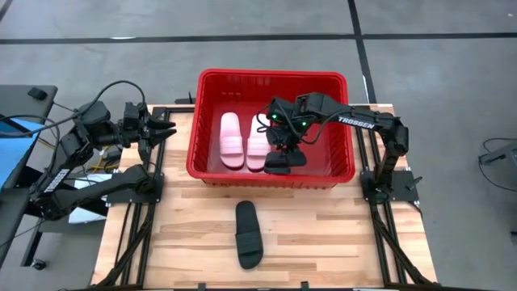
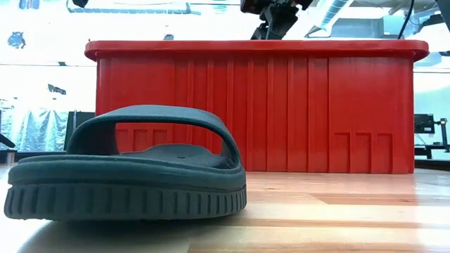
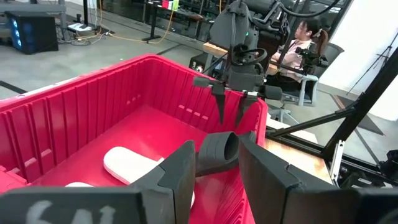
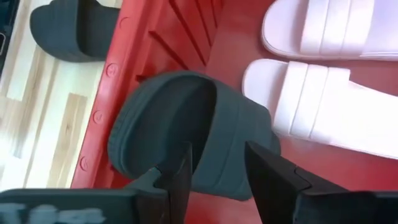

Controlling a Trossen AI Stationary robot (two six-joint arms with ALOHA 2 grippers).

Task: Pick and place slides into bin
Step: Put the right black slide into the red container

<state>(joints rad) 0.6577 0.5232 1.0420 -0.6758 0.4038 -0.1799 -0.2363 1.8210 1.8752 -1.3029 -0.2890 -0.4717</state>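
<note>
i see my right gripper (image 1: 281, 150) over the red bin (image 1: 212, 82) at frame centre, jaws apart, a black slide (image 4: 193, 130) lying just under the fingertips against the bin's near wall, beside two pink slides (image 1: 232, 139). the other black slide (image 1: 248, 234) lies on the wooden table (image 1: 339, 234) below. my left gripper (image 1: 166, 129) waits at left, jaws apart
</note>
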